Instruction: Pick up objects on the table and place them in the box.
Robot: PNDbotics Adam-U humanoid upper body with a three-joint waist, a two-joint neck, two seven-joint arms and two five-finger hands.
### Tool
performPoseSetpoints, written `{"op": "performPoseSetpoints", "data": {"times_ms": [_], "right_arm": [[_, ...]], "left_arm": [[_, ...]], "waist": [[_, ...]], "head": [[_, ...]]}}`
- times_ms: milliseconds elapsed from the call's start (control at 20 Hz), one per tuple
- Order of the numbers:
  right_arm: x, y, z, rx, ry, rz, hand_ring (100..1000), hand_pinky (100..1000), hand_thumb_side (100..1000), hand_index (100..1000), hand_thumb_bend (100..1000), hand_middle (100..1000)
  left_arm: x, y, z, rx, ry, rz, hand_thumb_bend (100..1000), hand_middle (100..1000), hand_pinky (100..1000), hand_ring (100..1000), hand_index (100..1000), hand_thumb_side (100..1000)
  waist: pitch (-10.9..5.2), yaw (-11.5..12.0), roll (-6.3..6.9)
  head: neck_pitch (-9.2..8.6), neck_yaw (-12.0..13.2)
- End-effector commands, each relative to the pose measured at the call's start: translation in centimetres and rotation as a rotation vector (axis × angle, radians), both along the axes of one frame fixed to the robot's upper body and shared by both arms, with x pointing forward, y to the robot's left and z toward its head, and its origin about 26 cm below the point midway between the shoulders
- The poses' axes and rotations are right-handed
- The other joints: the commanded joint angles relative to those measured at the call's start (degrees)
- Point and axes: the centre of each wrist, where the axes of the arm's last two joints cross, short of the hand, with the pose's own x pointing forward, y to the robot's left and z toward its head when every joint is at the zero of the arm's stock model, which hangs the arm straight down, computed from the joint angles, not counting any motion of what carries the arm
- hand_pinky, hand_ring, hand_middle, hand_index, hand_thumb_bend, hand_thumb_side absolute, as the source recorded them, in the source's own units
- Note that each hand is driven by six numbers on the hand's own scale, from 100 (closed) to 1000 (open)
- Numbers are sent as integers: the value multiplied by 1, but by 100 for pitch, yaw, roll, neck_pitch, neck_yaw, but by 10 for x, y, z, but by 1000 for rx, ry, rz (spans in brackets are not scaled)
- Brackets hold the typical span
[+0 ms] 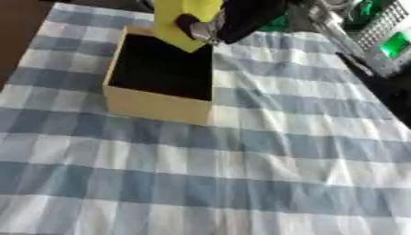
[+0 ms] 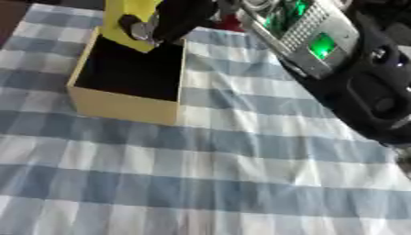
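Box: a yellow box with a dark inside is seen open at the top, on the far left part of the table.
Yellow thing: a flat yellow thing is held up over the far edge of the box, with its low corner hanging just inside the opening.
Right hand: a black hand with a silver part is seen coming in from the top, and its fingers are curled on the yellow thing.
Left hand: it is not seen in either view.
Table: it is covered by a blue and white checked cloth.
Machine: a grey thing with green lights is seen over the far right part of the table.
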Motion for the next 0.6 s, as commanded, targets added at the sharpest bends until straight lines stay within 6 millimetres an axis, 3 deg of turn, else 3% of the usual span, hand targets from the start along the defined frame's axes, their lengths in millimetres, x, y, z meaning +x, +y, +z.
{"op": "performPoseSetpoints", "data": {"times_ms": [50,150,300,400,600], "right_arm": [[-5,4,5,36,-7,27,620,834,123,852,100,535],[-5,7,2,53,30,57,647,862,174,879,100,561],[-4,8,0,82,42,78,701,901,154,913,100,615],[-2,7,-2,81,36,77,745,935,238,942,100,669],[3,5,-8,44,8,59,790,968,307,964,100,736]], "left_arm": [[-2,-2,10,8,-35,-15,195,588,944,606,625,654],[-1,-3,11,8,-38,-18,193,588,944,605,625,655],[-1,-3,12,7,-41,-19,193,588,944,605,625,655],[-1,-3,12,7,-41,-18,192,589,944,605,625,656],[-1,-3,12,7,-39,-16,189,589,944,605,625,656]], "waist": [[-77,42,18],[-53,87,-7],[-27,126,-27],[-18,138,-32],[-5,146,-28]], "head": [[-82,-32],[-97,-48],[-108,-63],[-113,-68],[-126,-67]]}}
